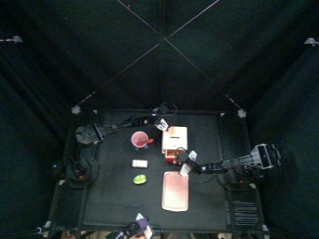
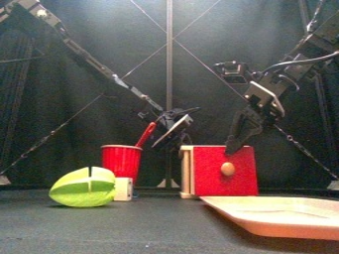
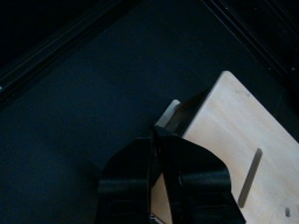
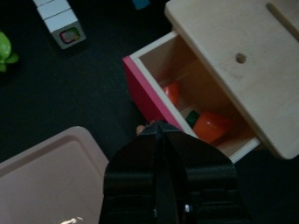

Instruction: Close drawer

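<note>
The drawer unit (image 1: 176, 140) stands mid-table with a pale wooden top (image 4: 239, 61). In the right wrist view its drawer is pulled out, with a red-pink front wall (image 4: 146, 83) and orange items (image 4: 211, 127) inside. The front view shows the red drawer face with a wooden knob (image 2: 227, 170). My right gripper (image 4: 156, 129) is shut, its tip right at the drawer's front wall; it hangs above the unit in the front view (image 2: 245, 139). My left gripper (image 3: 160, 133) is shut, at the far edge of the unit's top (image 3: 239, 131).
A red cup (image 2: 122, 161) stands left of the drawer unit. A green object (image 2: 82, 187) lies front left, with a small white block (image 1: 140, 163) near it. A long flat pink slab (image 1: 176, 189) lies in front of the drawer, close under my right gripper.
</note>
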Action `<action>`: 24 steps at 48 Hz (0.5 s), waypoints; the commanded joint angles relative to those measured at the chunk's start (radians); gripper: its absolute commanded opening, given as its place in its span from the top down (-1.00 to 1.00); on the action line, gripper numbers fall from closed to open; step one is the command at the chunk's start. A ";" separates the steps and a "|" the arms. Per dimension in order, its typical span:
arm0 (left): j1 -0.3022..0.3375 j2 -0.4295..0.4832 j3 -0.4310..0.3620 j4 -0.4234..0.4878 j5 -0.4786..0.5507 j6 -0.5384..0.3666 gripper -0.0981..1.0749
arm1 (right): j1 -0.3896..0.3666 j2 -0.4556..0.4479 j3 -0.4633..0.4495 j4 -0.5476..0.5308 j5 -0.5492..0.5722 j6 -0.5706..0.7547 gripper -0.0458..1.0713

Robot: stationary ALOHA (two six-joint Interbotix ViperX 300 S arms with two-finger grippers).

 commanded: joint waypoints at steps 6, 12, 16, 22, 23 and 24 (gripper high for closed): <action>-0.006 -0.021 -0.018 0.003 -0.011 0.002 0.00 | -0.046 -0.012 -0.023 -0.020 0.015 0.000 0.08; -0.008 -0.023 -0.018 0.003 -0.006 0.002 0.00 | -0.066 -0.012 -0.023 -0.023 0.020 0.000 0.08; -0.008 -0.021 -0.018 0.003 -0.003 0.003 0.00 | -0.077 -0.011 -0.025 -0.023 0.021 0.000 0.08; -0.009 -0.020 -0.018 0.003 -0.003 0.003 0.00 | -0.100 -0.012 -0.025 -0.023 0.021 0.002 0.08; -0.009 -0.020 -0.018 0.003 -0.003 0.003 0.00 | -0.103 -0.012 -0.025 -0.023 0.021 0.002 0.08; -0.009 -0.020 -0.018 0.003 -0.003 0.003 0.00 | -0.104 -0.012 -0.025 -0.023 0.023 0.002 0.08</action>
